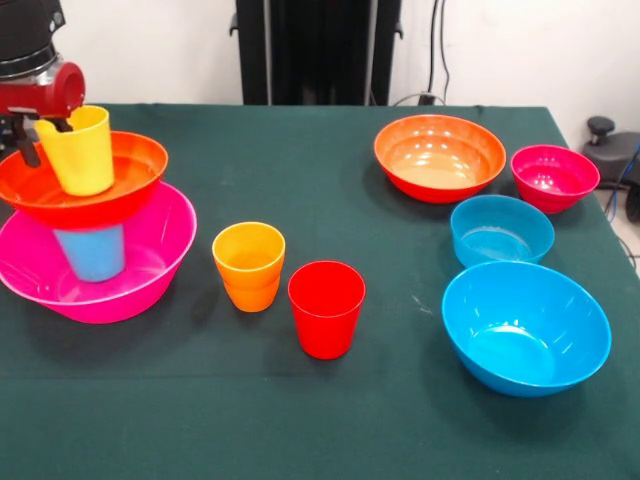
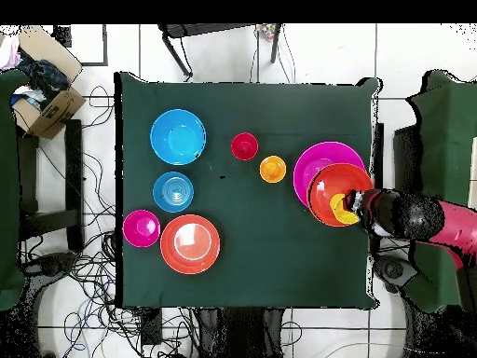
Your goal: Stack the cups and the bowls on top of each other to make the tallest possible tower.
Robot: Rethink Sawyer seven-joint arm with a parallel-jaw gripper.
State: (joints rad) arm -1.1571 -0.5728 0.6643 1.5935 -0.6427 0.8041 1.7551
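At the left of the front view stands the tower: a large pink bowl (image 1: 140,270) holds a light blue cup (image 1: 92,255), and a wide orange-red bowl (image 1: 130,165) rests on that cup. A yellow cup (image 1: 82,155) sits slightly tilted in this upper bowl. My gripper (image 1: 45,135) is open at the yellow cup's rim. The overhead view shows gripper (image 2: 354,203), yellow cup (image 2: 342,211) and the pink bowl (image 2: 312,160). An orange cup (image 1: 249,265) and a red cup (image 1: 326,308) stand loose mid-table. The second orange-red bowl (image 1: 440,157), small magenta bowl (image 1: 554,178), small blue bowl (image 1: 501,230) and large blue bowl (image 1: 526,327) sit at the right.
The green table (image 1: 330,190) ends close to the tower's left side. A black stand (image 1: 318,50) stands behind the table. In the overhead view a cardboard box (image 2: 47,104) lies on the floor, with many cables round the table.
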